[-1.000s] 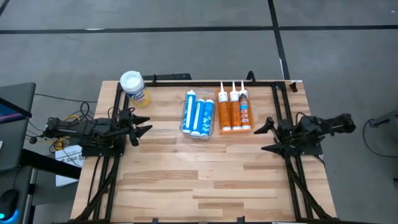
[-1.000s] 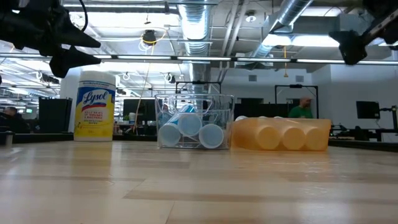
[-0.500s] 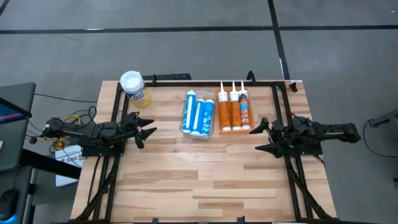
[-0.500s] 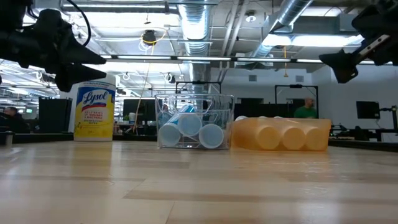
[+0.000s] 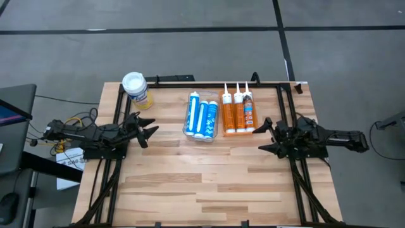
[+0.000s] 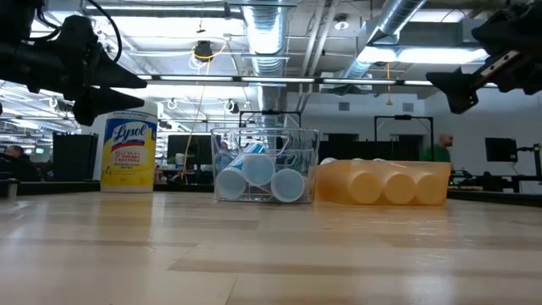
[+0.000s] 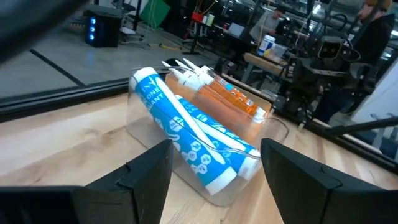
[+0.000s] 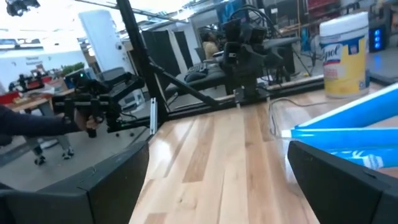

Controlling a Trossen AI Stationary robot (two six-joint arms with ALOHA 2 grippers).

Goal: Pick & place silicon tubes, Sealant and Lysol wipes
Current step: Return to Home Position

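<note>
Your left gripper sits partly open and right gripper wide open, both empty, at the left and right edges of the tabletop. The wipes canister stands at the back-left corner.

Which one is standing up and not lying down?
The Lysol wipes canister, with its white lid and yellow label, stands upright. The blue tubes and orange tubes all lie flat.

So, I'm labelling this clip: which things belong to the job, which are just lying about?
Job: Lysol wipes; blue tubes in clear bin; orange tubes; left gripper, right gripper, both open and empty.
Lying about: cables, laptop, beside the table.
</note>
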